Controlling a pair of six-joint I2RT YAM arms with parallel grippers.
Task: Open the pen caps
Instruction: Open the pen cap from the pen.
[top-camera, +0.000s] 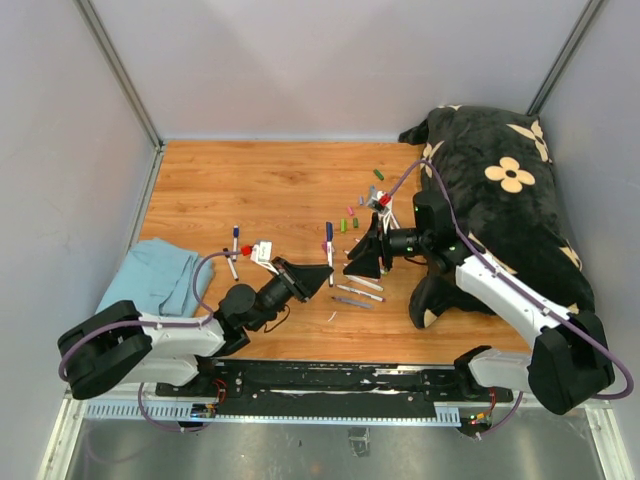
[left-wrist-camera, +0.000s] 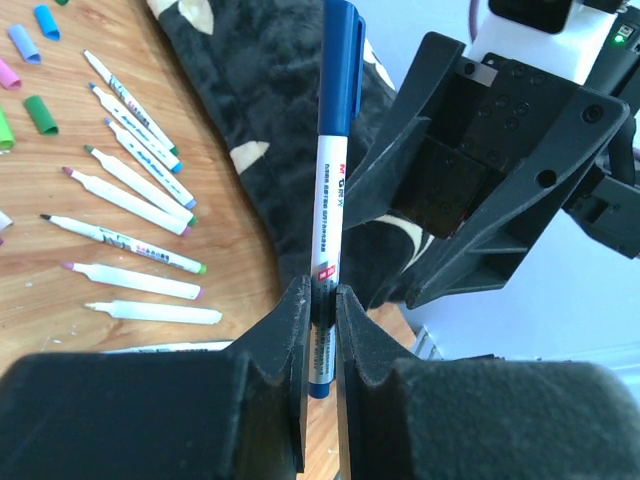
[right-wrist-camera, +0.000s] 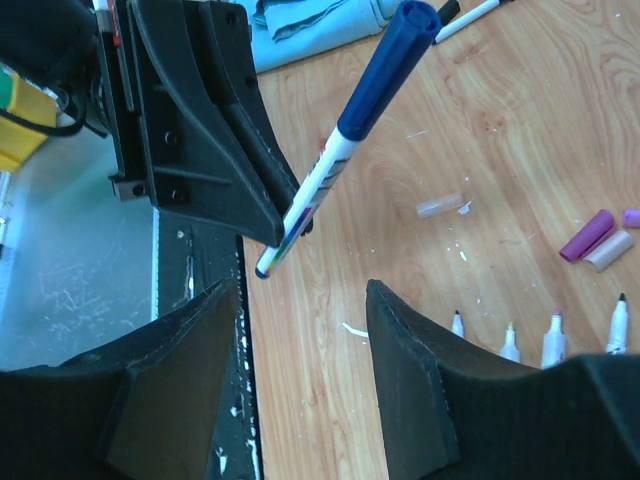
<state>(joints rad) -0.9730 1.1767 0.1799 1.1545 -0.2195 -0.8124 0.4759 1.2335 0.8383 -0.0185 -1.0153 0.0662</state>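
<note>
Blue cap (left-wrist-camera: 340, 65) on one pen (left-wrist-camera: 328, 210) in left end effector (left-wrist-camera: 320, 302)

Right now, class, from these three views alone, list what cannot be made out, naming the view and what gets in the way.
Top external view: the loose pen caps are too small to tell which end is open.
Left wrist view: the lowest white pen is mostly hidden behind the left gripper holding the blue-capped pen.
Right wrist view: four uncapped pens show only tips; a finger of the right gripper covers their barrels.
</note>
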